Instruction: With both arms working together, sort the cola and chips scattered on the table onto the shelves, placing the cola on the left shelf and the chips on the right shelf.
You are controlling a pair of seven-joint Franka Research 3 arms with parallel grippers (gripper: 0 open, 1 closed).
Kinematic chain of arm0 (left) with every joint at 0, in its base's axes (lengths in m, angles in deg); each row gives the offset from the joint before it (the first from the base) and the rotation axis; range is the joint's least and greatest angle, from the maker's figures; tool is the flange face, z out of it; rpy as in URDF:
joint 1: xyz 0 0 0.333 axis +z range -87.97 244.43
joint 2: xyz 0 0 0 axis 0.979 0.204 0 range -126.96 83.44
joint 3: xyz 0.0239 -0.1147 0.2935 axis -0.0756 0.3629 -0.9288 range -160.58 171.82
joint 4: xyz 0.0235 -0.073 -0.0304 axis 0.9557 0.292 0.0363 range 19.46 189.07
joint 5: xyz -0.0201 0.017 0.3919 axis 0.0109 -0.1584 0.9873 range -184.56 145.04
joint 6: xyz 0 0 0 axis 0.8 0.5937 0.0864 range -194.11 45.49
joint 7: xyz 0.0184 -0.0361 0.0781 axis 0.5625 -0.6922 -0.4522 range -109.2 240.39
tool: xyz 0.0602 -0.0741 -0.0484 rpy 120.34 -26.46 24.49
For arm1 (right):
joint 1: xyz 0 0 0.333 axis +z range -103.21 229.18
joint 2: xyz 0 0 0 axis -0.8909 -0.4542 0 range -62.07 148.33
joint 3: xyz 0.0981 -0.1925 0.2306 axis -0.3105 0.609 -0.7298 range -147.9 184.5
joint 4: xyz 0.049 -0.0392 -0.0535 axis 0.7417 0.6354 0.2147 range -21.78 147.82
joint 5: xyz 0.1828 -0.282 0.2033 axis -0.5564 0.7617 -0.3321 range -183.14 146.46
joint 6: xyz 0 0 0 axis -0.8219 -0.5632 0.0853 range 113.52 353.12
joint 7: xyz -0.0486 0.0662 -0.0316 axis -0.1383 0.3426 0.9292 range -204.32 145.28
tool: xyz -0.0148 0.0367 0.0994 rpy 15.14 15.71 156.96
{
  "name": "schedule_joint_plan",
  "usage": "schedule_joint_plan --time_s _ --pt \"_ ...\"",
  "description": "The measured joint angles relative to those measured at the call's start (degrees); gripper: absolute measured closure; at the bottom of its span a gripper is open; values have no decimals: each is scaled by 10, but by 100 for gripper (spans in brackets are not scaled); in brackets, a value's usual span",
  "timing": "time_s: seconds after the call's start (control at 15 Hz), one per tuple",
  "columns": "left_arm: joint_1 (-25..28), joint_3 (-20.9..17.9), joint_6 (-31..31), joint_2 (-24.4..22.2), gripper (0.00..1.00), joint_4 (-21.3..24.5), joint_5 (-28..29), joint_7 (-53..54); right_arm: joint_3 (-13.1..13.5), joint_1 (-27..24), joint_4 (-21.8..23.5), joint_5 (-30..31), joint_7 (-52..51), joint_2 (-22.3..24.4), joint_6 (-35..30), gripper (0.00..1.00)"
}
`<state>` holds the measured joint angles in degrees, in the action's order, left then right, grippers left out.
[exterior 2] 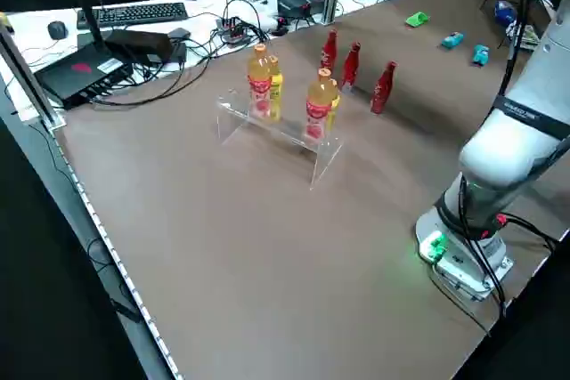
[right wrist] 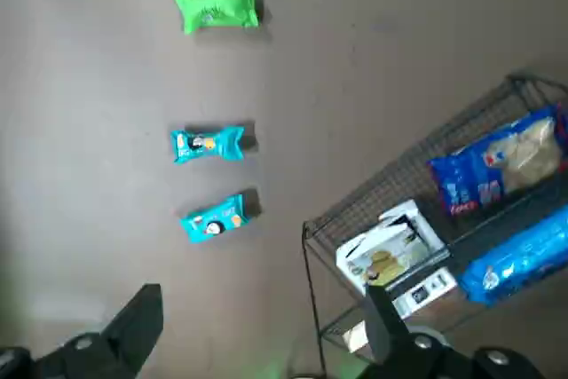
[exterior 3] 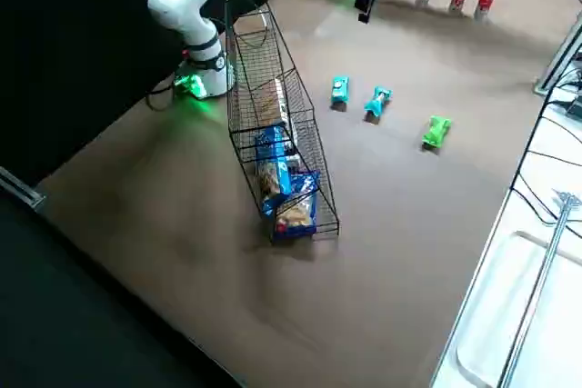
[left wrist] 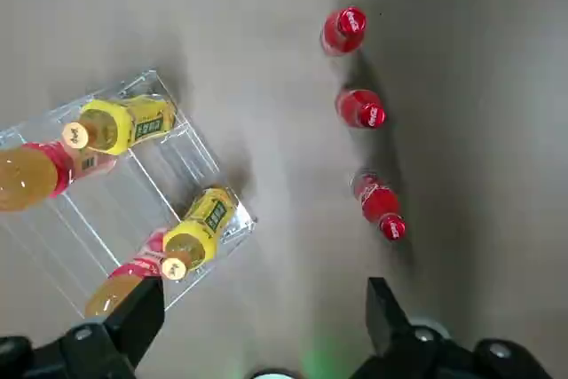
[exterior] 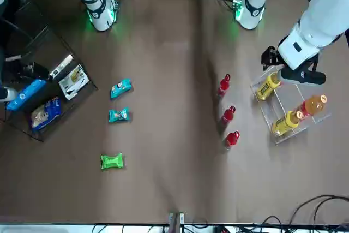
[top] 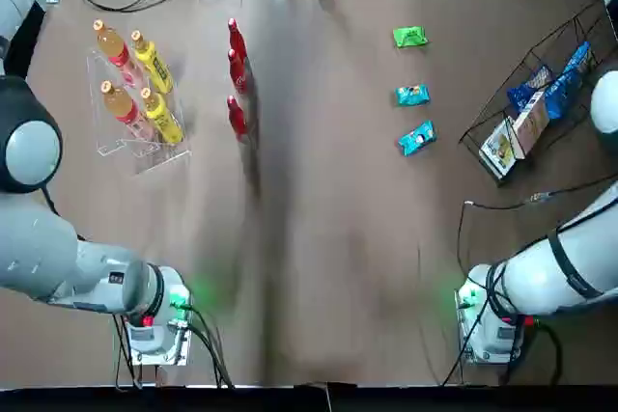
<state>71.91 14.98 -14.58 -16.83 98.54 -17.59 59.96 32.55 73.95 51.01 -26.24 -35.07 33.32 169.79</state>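
Three colas stand upright in a row on the desk (top: 319, 315), running from near its far edge towards the robot's edge: the far cola (top: 238, 36), the middle cola (top: 238, 69) and the near cola (top: 238, 118). All are apart from the left shelf (left wrist: 106, 210), which sits towards the far left corner with two orange drinks (top: 114, 45) and two yellow drinks (top: 153, 63) in it.

Right of the desk's middle lie the chips, also in a row: the green chips (top: 409, 37) nearest the far edge, then two blue chips (top: 412, 96) (top: 417, 137). The right shelf (right wrist: 312, 295), by the right edge, holds two dark blue packets (right wrist: 510, 161) and a box (right wrist: 390, 250).

The left gripper (left wrist: 266, 286) is above the left shelf, its fingers wide apart with nothing between them. The right gripper (right wrist: 264, 293) is near the right shelf, wide and empty too.
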Motion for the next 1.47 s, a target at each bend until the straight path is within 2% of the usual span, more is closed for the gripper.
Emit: schedule_joint_plan --time_s 0.2,0.33,0.53,0.67,0.87,1.07,1.27,1.33,1.4,1.47 --pt "1 0 0 0 0 0 0 0 3 0 83 5 -21 59 67 0" --pt "2 0 0 0 0 0 0 -2 3 0 119 8 -26 88 80 0" --pt "2 0 0 1 0 2 0 -10 1 3 132 9 -24 100 88 0" --pt "-3 2 1 7 0 9 0 -13 0 10 132 7 14 97 94 0" --pt "-17 12 -2 19 0 46 0 -16 -3 50 132 8 148 66 102 0" --pt "-27 16 -67 46 0 68 0 -24 -5 69 128 8 254 16 117 0" --pt "-28 16 -148 104 0 71 0 -24 -5 76 120 8 362 -19 153 0" --pt "-28 15 -175 128 0 69 0 -25 -5 83 118 8 420 -32 174 6" --pt "-28 14 -224 174 0 60 0 -41 -6 101 115 8 529 -66 229 10" --pt "-28 13 -252 196 0 57 0 -61 -6 108 110 8 581 -88 262 16"
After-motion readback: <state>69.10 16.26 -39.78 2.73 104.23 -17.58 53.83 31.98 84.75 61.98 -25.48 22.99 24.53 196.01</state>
